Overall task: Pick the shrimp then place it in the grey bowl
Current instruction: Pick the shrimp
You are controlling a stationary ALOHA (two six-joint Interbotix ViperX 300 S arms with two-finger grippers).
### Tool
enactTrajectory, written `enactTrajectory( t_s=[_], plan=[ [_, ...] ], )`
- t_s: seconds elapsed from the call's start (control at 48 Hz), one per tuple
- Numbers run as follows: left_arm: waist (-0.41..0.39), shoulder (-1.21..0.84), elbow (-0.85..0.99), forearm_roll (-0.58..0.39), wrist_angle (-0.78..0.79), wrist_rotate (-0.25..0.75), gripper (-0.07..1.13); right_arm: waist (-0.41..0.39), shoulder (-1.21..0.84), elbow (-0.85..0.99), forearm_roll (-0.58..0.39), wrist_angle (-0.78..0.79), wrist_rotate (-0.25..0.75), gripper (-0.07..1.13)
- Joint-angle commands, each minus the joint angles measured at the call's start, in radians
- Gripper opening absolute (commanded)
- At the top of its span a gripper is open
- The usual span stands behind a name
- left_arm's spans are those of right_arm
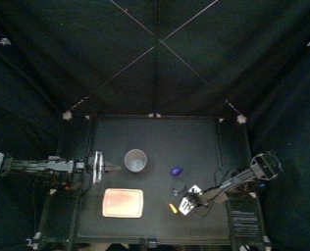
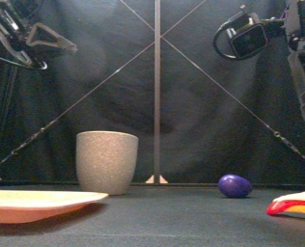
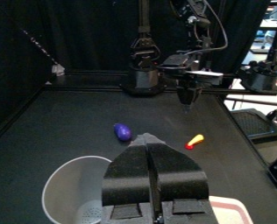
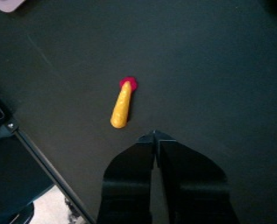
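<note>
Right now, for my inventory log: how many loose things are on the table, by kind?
grey cup: 1
pink tray: 1
toy shrimp: 1
purple toy: 1
Total: 4

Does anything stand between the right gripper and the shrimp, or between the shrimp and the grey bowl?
Nothing visible. Only bare table lies between the right gripper and the shrimp. On the way to the grey bowl, a purple toy lies just to the side of the straight line, not on it.
</note>
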Motion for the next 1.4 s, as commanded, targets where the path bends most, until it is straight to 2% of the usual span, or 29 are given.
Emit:
enactTrajectory(
  t_s=[0.021,0.146,0.229,0.479,0.708,0.917,1.396],
  plan=[
    [0.005,0.005,-0.008,0.000,-0.009,0.002,0.15,0.017,0.017,-0.043,-0.026,0.023,0.044,0.64],
    [0.006,0.005,0.003,0.002,-0.009,0.002,0.15,0.018,0.058,-0.066,0.002,0.021,0.057,0.83],
    [0.008,0.005,0.011,0.002,-0.009,0.002,0.15,0.017,0.089,-0.087,0.021,0.021,0.066,0.89],
    [0.015,0.005,0.034,0.000,-0.009,0.002,0.15,0.011,0.166,-0.156,0.032,-0.025,0.104,0.89],
    [0.017,0.005,0.041,0.000,-0.009,0.002,0.15,0.009,0.207,-0.158,0.034,-0.044,0.181,0.89],
    [0.021,0.005,0.041,0.002,-0.011,0.002,0.15,0.009,0.235,-0.147,0.038,-0.118,0.206,0.88],
    [0.023,0.005,0.044,0.000,-0.018,0.002,0.15,-0.005,0.273,-0.100,0.075,-0.161,0.206,0.69]
  ],
)
